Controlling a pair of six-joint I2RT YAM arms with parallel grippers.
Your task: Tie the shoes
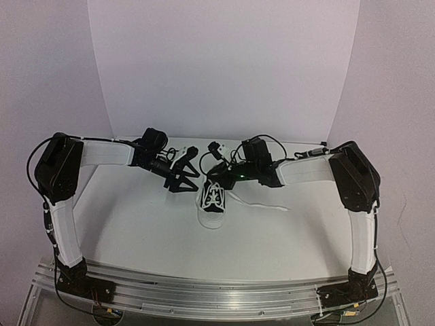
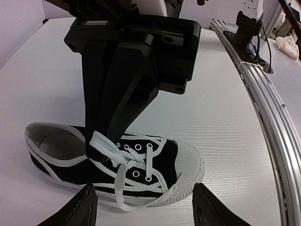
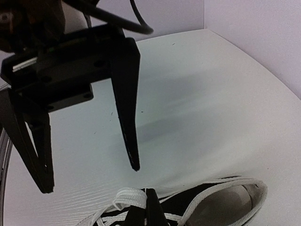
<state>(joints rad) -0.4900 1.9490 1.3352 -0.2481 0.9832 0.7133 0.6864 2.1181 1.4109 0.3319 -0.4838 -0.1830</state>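
The sneaker is set centrally toward the far edge of the desk. The left tool is held spread beside it. The right tool is pressed together, apparently pinching the laces at the tongue. Being limp, light and slippery, they are best taken near a free end.

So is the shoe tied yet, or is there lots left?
Not tied yet. Done: the laces are threaded through the eyelets of the shoe and crossed in a first knot, but there is no bow. In hand: the right pincer is shut on the laces near the opening, while the left pincer hangs open, holding nothing. Left: making loops and pulling tight; one lace end lies loose on the table.
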